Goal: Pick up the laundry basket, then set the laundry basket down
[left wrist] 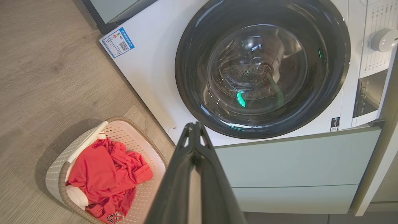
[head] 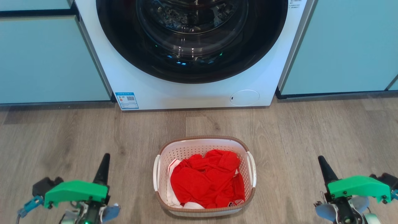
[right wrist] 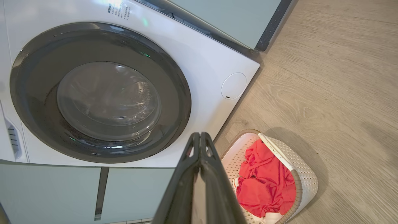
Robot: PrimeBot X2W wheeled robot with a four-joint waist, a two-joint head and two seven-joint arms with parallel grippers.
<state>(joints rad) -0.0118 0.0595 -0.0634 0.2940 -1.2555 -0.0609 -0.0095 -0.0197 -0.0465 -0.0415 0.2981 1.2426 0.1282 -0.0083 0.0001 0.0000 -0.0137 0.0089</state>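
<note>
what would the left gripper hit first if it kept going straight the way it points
Most likely the white front of the washing machine, low down; the left gripper lines up with it in its wrist view. The laundry basket lies off to one side. Depth is unclear, so treat this as a guess.

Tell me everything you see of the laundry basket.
The basket is white perforated plastic, rounded-rectangular, with a brown woven-look rim and white side handles. It stands upright on the wood floor before the washer, not touching it, holding crumpled red and white clothes. The left tool and right tool are clear of it, either side.
</note>
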